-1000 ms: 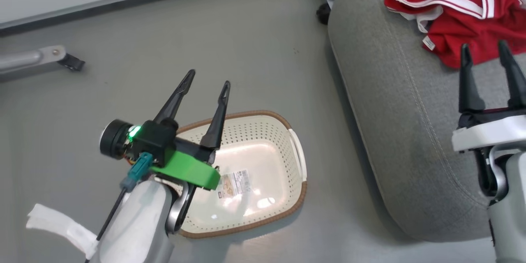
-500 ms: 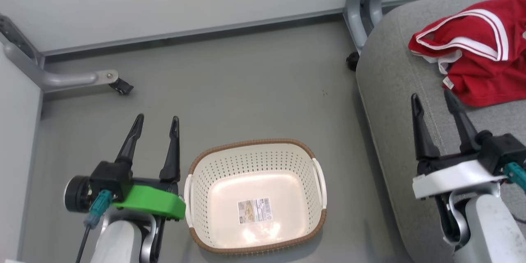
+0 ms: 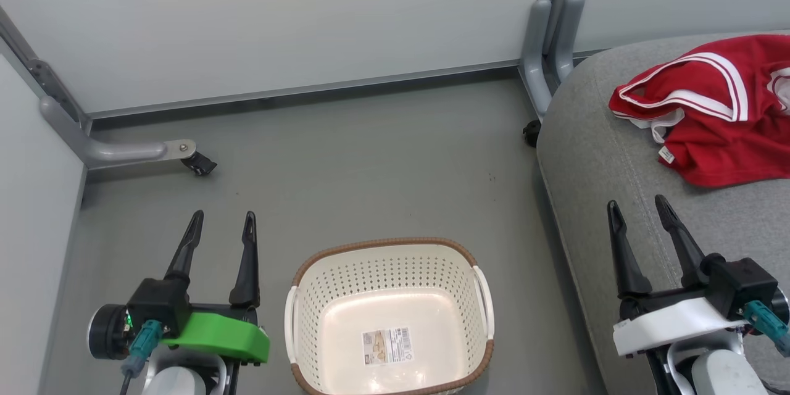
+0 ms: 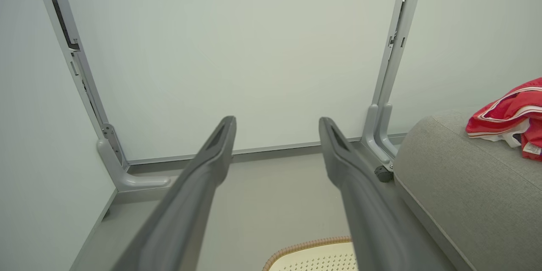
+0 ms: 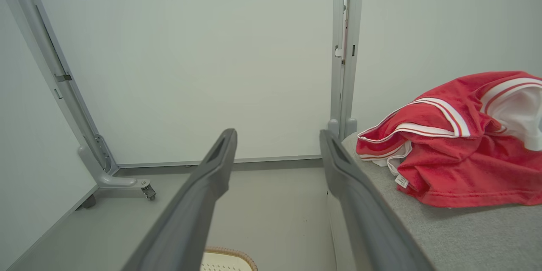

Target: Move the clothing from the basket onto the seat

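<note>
Our left gripper (image 3: 223, 216) hovers just left of the basket (image 3: 382, 242), fingers spread wide with nothing between them. Our right gripper (image 3: 636, 202) is just as wide and empty above the near edge of the seat (image 3: 592, 154). Beyond its fingertips, the clothing (image 3: 716, 129) lies heaped on the seat, well apart from the basket on the floor (image 3: 370, 160).

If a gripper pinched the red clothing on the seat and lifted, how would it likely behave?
The clothing is probably floppy: it lies crumpled in folds on the seat, so it would likely drape from one pinch. It looks thin, so probably light. Its folds overlap, so a pinch may catch only one layer.
</note>
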